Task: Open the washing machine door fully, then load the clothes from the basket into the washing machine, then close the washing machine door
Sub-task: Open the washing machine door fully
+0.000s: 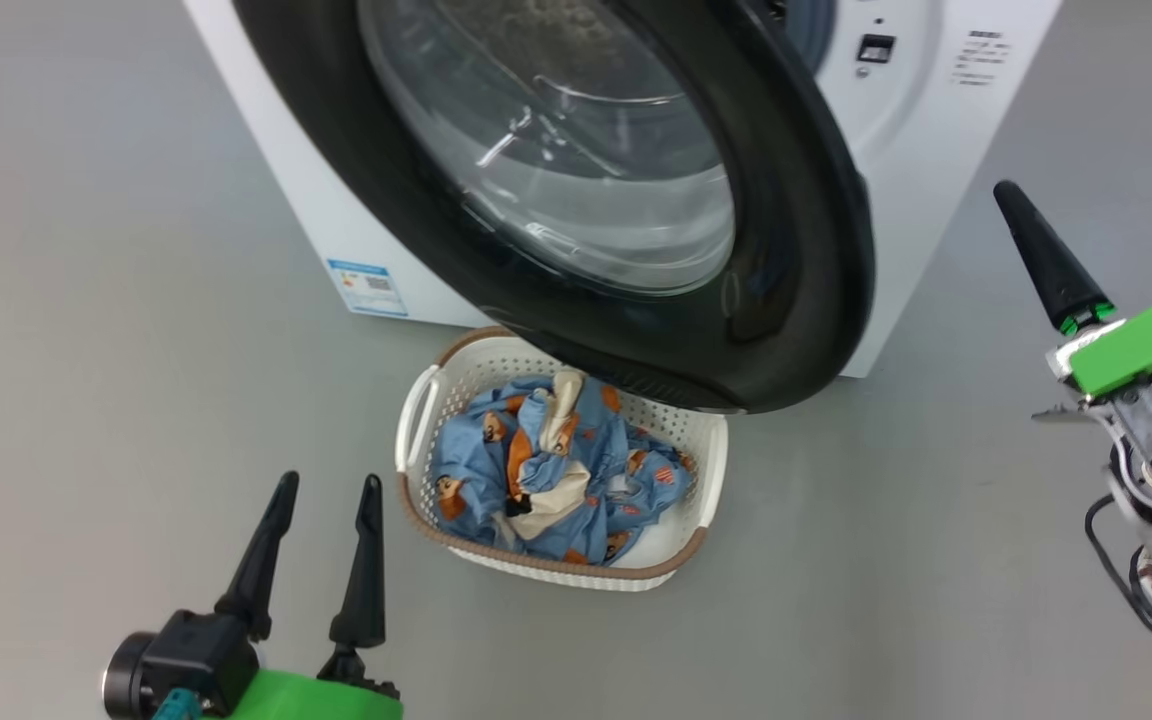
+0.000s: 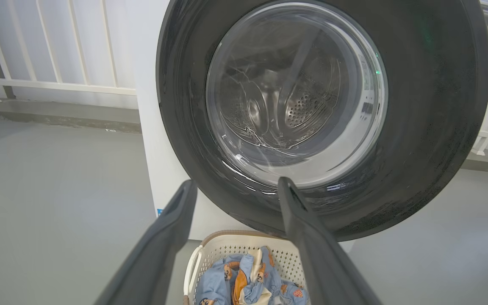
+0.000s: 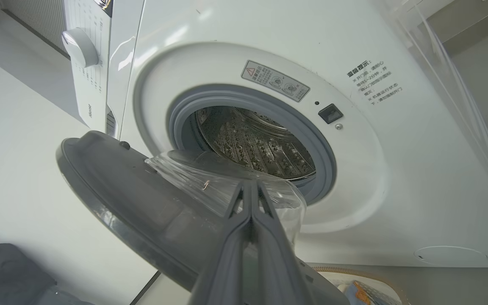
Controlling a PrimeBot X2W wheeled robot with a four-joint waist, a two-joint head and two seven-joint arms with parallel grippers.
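Grey floor (image 1: 86, 350); left gripper (image 1: 330, 480) gapes empty near basket (image 1: 556, 575), right gripper (image 3: 249, 186) closed facing drum (image 3: 261, 140).

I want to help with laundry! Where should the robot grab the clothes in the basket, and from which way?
Probably pinch the bunched-up ridge in the middle of the clothes, coming down from above on the near side. The basket walls block the sides, and the washing machine door hangs over its far end.
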